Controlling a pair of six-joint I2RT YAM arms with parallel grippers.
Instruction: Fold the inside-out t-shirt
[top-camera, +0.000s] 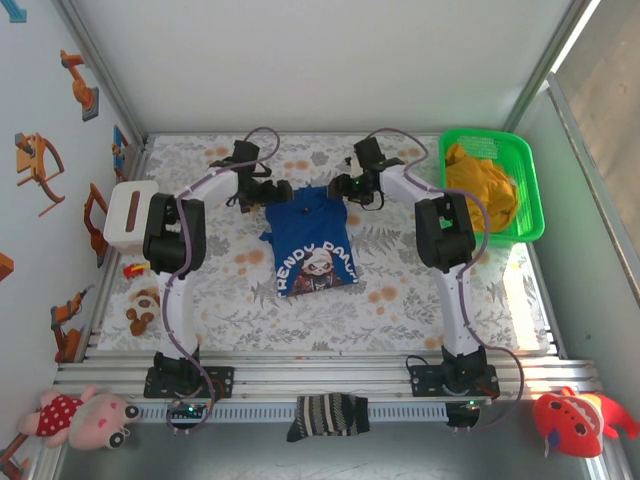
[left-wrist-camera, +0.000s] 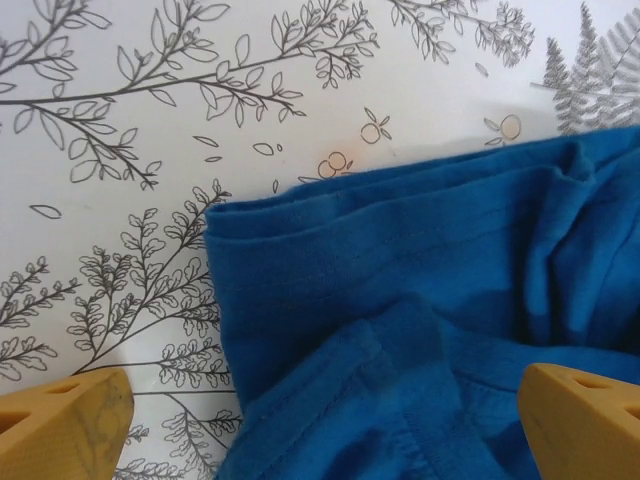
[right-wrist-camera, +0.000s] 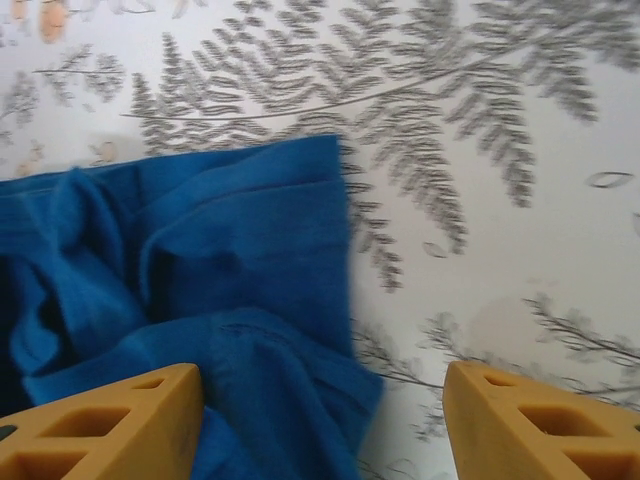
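Left gripper (left-wrist-camera: 320, 435) released, yellow fingers (left-wrist-camera: 60, 425) wide apart over the stitched edge of the t-shirt (left-wrist-camera: 400, 300). Right gripper (right-wrist-camera: 325, 425) also released, straddling a blue corner. Top view: both grippers at the t-shirt's far edge, which lies bunched mid-table on the floral tablecloth (top-camera: 420, 300), printed graphic and lettering up. Wrist views give seams close up. Yellow garment (top-camera: 480, 185) in green basket (top-camera: 535, 200).

The leaf-printed table (top-camera: 420, 300) carries the blue t-shirt (top-camera: 308, 245) (lettering up, mid-table), a green basket (top-camera: 533, 190) and a white box (top-camera: 128, 215).
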